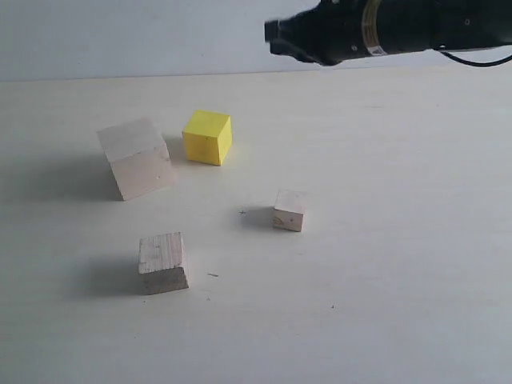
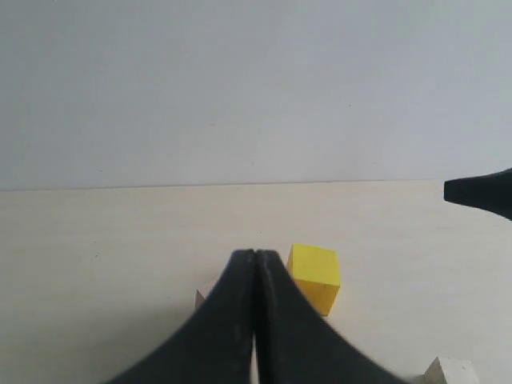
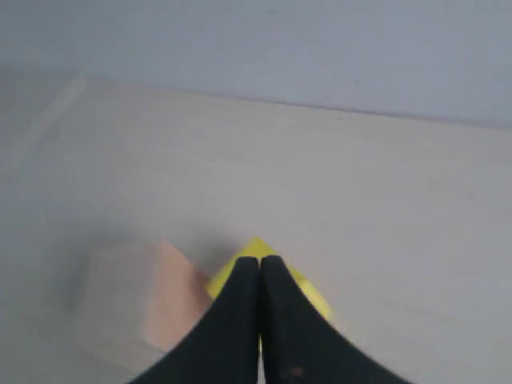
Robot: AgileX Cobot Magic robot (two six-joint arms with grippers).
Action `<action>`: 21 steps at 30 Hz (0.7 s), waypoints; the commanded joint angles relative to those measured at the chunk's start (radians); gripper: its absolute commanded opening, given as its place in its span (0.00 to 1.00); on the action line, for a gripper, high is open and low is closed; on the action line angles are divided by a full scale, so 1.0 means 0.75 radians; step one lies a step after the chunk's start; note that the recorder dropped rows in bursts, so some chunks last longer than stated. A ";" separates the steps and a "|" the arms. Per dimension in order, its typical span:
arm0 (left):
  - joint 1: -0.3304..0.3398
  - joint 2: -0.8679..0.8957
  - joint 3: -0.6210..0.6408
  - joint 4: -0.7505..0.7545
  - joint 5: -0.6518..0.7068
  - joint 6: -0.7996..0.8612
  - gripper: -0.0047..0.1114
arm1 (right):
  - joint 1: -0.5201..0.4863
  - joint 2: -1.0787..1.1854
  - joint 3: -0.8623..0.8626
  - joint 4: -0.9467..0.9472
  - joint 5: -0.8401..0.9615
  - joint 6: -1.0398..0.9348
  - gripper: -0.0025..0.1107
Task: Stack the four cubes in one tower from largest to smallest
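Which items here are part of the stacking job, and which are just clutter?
Job: large wooden cube, yellow cube, medium wooden cube, small wooden cube.
Not job: just the table and the back wall; no loose items seen.

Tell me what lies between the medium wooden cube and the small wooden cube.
Nothing. In the exterior view, only bare table separates the medium wooden cube from the small wooden cube.
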 commanded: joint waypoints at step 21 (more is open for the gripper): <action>-0.009 0.001 0.026 -0.008 -0.014 0.000 0.04 | -0.403 0.020 -0.163 0.826 -0.025 0.523 0.02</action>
